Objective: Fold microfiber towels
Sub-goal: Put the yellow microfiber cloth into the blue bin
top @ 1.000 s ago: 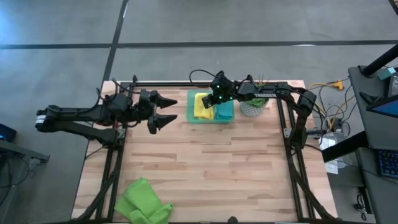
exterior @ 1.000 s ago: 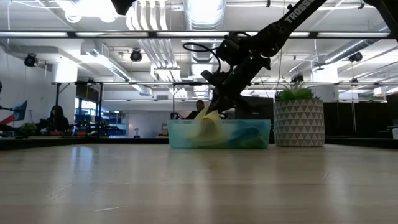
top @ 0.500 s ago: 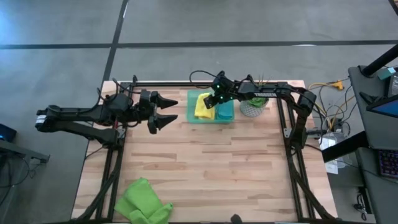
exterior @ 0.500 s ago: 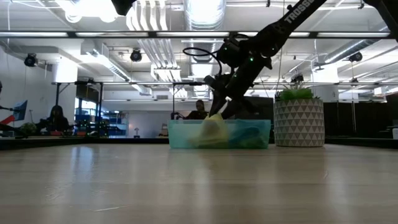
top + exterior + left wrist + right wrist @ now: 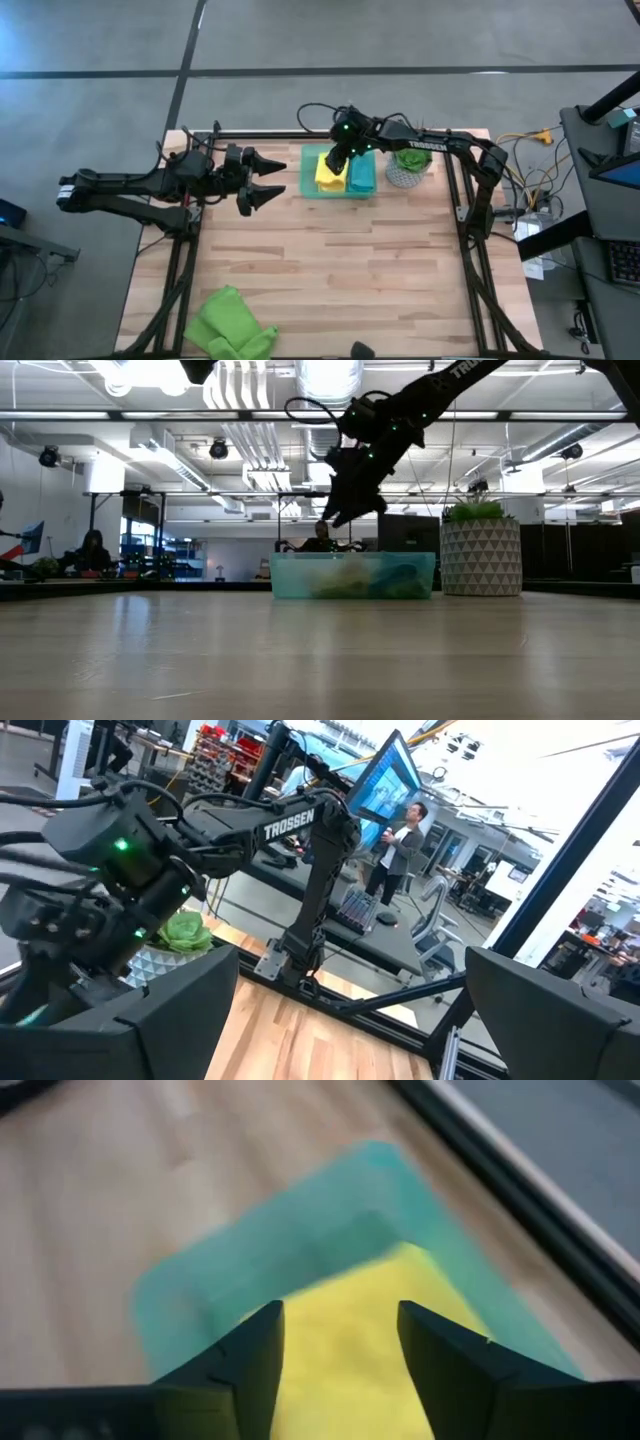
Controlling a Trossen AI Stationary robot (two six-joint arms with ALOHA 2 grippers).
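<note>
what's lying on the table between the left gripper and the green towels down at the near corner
Nothing: in the high view, only bare wooden table lies between the open left gripper and the lime green towels.
</note>
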